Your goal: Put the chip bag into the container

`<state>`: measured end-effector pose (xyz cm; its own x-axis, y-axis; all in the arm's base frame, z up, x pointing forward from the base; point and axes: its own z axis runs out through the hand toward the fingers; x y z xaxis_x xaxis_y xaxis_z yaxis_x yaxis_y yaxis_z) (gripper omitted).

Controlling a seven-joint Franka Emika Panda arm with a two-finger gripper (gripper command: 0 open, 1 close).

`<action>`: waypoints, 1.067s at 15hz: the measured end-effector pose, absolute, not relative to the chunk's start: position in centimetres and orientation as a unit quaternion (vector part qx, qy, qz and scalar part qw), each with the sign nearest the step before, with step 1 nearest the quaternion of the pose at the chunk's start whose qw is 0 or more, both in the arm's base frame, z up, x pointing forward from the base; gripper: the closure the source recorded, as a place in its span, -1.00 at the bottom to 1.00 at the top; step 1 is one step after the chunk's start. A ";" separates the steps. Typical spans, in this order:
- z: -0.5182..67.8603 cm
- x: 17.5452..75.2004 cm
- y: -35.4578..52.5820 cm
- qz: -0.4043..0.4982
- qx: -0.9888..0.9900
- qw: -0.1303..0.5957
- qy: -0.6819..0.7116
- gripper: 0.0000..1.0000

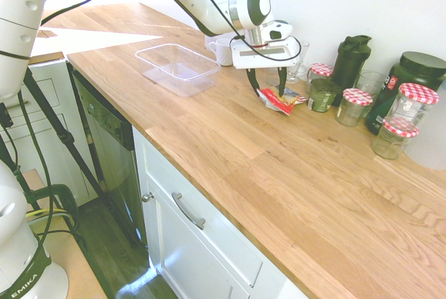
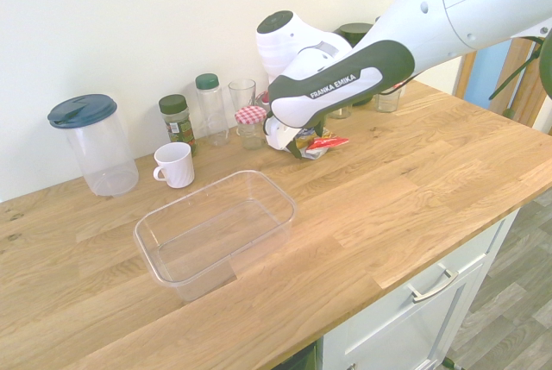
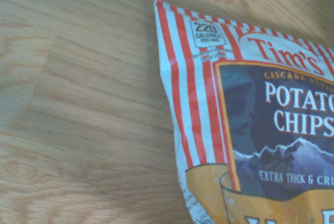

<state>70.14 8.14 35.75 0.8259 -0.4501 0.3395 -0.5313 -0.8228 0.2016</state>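
White two-finger robot claw hangs over the wooden countertop in the first exterior view, its dark fingers set wide apart. The small crinkled chip bag, red with yellow and white print, lies on the wood beneath it, around the fingertips. The clear, shallow rectangular plastic container sits apart from the bag, with a white ceramic mug just beside it. Near the bag stand a small green jar, a dark shaker bottle and glass jars with red-checked lids.

From the second exterior view, the arm hides most of the claw. The bag shows below it, outside the container. Along the wall side are a clear pitcher with a dark blue lid and a tall clear bottle with a green lid.

In the wrist view, the bag shows red and white stripes, a dark mountain panel and the words "Tim's" and "POTATO CHIPS", partly cut off. Bare wood grain shows alongside it.
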 end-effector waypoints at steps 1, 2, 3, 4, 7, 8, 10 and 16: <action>35.4 70.2 8.1 0.139 0.944 0.149 -0.258 1.00; 35.2 70.2 8.1 0.139 0.944 0.152 -0.257 1.00; 35.1 70.2 8.1 0.139 0.944 0.153 -0.255 1.00; 35.2 70.2 8.2 0.140 0.944 0.155 -0.254 1.00; 35.2 70.2 8.2 0.143 0.944 0.160 -0.250 1.00; 35.2 70.2 8.2 0.144 0.944 0.161 -0.250 1.00; 35.2 70.2 8.1 0.145 0.943 0.165 -0.249 1.00; 37.1 69.7 10.2 0.160 0.939 0.173 -0.249 1.00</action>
<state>69.69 10.21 37.06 0.8246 -0.4130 0.3867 -0.5239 -0.8154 0.2462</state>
